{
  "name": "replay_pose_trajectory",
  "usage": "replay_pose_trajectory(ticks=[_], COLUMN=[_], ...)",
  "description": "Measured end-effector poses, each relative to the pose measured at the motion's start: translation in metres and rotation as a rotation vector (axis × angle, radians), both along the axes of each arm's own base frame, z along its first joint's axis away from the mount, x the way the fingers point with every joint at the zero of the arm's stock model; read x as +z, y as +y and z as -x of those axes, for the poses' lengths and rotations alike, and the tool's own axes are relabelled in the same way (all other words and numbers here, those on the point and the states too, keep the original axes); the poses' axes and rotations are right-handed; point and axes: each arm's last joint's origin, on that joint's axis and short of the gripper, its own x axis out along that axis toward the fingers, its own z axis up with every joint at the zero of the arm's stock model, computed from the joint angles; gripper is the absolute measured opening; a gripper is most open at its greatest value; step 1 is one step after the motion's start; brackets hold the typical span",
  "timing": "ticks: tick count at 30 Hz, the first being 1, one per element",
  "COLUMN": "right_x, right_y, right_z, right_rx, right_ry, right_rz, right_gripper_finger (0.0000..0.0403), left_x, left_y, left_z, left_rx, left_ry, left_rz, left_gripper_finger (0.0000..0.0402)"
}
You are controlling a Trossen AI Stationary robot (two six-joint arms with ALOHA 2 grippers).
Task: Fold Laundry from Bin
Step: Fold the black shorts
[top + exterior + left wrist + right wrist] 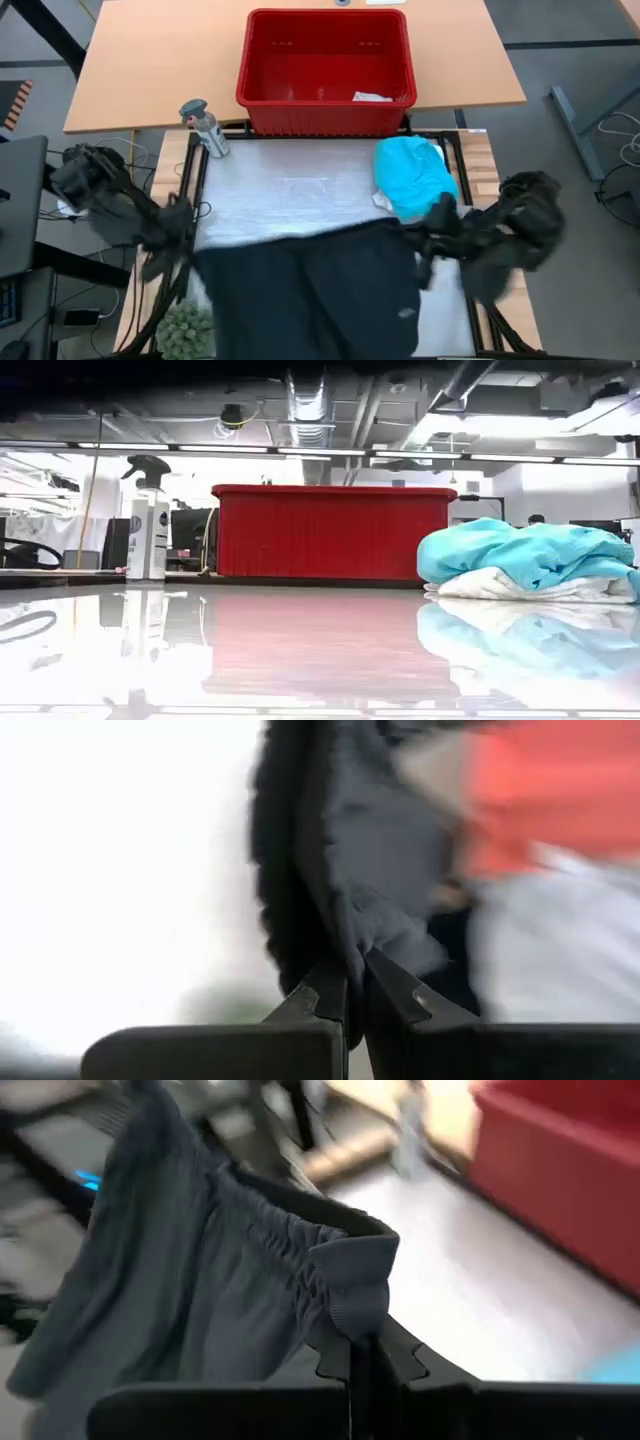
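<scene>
A black garment (310, 285) with a gathered elastic waistband (290, 1245) is spread between my two grippers over the near half of the white work surface (290, 190). My left gripper (188, 228) is shut on its left end and my right gripper (425, 238) on its right end. A turquoise shirt (415, 175) rests on a white piece at the surface's right side. The red bin (325, 70) stands on the wooden table behind, with a small pale piece (372, 97) on its floor. My left gripper pinches a bunched fold of the black cloth (375, 935) between its two shut fingers, coming from the table's left. The cloth runs away from the fingers toward the right gripper. My right gripper pinches the waistband's end (355, 1315) between its two shut fingers, coming from the table's right. The waistband runs off toward the left gripper and the rest of the garment hangs below it.
A spray bottle (205, 128) stands at the work surface's far left corner. A green tufted object (185, 330) sits at the near left. The surface between the bin and the garment shows bare white (290, 180).
</scene>
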Motion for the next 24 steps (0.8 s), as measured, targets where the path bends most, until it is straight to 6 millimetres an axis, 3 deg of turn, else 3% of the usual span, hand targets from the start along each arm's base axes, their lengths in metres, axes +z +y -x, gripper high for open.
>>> replay_pose_trajectory(ticks=[3, 7, 12, 19, 24], right_x=[-0.029, -0.069, -0.108, -0.129, -0.132], right_y=[-0.004, -0.011, -0.027, -0.069, -0.088], right_z=[-0.03, -0.069, -0.101, -0.125, -0.126], right_rx=[-0.081, -0.088, -0.125, -0.198, -0.221], right_ry=[0.144, 0.357, 0.53, 0.64, 0.703], right_rz=[-0.037, -0.024, 0.074, 0.137, 0.11], right_gripper_finger=[0.0032, 0.0032, 0.0032, 0.0032, 0.0032], left_x=[-0.017, -0.04, -0.084, -0.136, -0.145], left_y=[0.009, 0.007, 0.007, 0.018, 0.023], left_z=[0.004, -0.005, -0.01, -0.01, -0.007], left_rx=[0.115, 0.08, 0.088, 0.15, 0.118], left_ry=[0.107, 0.067, 0.232, 0.386, 0.396], left_rz=[-0.148, -0.225, -0.357, -0.498, -0.478], left_gripper_finger=[0.0, 0.0, 0.0, 0.0, 0.0])
